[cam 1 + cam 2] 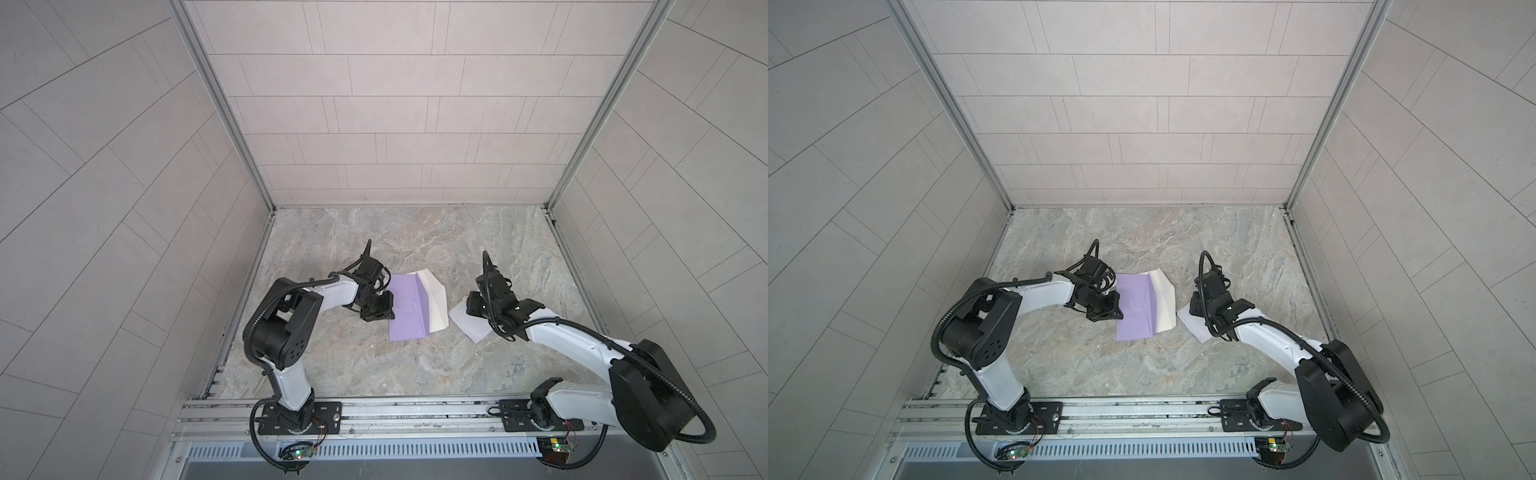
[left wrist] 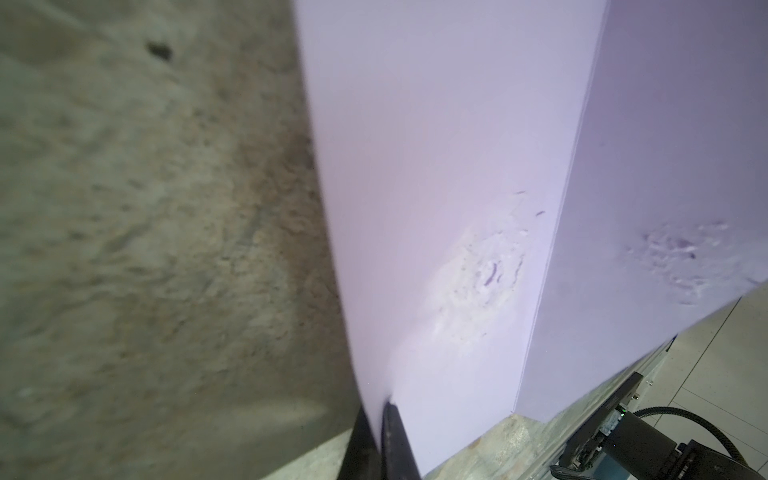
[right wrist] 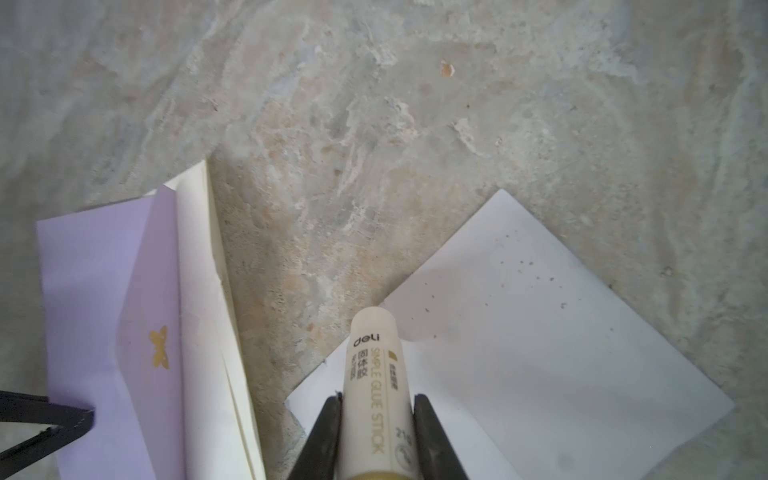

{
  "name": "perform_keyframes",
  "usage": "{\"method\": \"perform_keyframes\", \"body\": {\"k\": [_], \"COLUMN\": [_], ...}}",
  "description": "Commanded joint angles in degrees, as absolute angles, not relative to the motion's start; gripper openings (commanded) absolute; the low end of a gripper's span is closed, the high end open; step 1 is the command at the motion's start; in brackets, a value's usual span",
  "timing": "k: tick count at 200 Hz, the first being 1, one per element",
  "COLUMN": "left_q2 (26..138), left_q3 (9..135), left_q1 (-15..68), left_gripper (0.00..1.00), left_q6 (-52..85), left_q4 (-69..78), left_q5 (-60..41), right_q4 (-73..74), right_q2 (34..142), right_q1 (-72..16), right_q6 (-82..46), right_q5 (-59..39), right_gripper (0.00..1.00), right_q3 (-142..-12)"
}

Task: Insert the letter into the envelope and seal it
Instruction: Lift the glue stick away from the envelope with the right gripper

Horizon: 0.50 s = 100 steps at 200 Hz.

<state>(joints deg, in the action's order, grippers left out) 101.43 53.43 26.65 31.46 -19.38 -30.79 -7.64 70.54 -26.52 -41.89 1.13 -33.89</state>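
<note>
The lilac envelope (image 1: 405,307) (image 1: 1133,307) lies flat mid-table. Its flap (image 3: 153,291), marked with a gold butterfly, is open. A cream folded sheet (image 1: 434,303) (image 3: 208,311) sticks out past the flap on the right. My left gripper (image 1: 390,316) (image 2: 382,415) is shut on the envelope's left edge. My right gripper (image 1: 471,309) (image 3: 376,405) is shut on a cream glue stick (image 3: 372,374), low over a flat white sheet (image 1: 461,320) (image 3: 540,332). I cannot tell which of the two sheets is the letter. The glue stick is hidden in both top views.
Both the envelope's body (image 2: 478,282) and the flap (image 2: 673,257) carry rough white glue marks. The marble table (image 1: 374,365) is enclosed by tiled walls on the left, right and far sides. An aluminium rail (image 1: 415,409) with both arm bases runs along the near edge.
</note>
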Motion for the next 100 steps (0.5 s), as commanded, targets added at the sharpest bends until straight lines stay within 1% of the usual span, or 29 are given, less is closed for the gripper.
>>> {"method": "perform_keyframes", "body": {"k": [1, 23, 61, 93, 100], "left_q2": [103.3, 103.45, 102.99, 102.85, 103.01], "left_q3": [53.17, 53.42, 53.44, 53.65, 53.62], "left_q1": [26.97, 27.18, 27.42, 27.38, 27.42], "left_gripper": [0.0, 0.0, 0.0, 0.0, 0.0], "left_q6": [31.2, 31.11, 30.77, 30.41, 30.33], "left_q4": [-23.47, -23.47, -23.99, -24.56, -24.6], "left_q5": [-26.9, -27.01, -26.81, -26.89, -26.89], "right_q4": [0.23, 3.05, 9.2, 8.9, 8.55], "right_q2": [68.33, 70.5, 77.6, 80.77, 80.56], "right_q1": [-26.67, -26.71, -26.93, -28.25, -28.59], "right_q6": [-41.77, -41.42, -41.92, -43.68, -44.19], "right_q5": [-0.31, -2.67, -8.86, -9.65, -9.38], "right_gripper": [0.0, 0.0, 0.0, 0.0, 0.03], "right_q3": [-32.75, -32.69, -33.72, -33.32, -32.78]}}
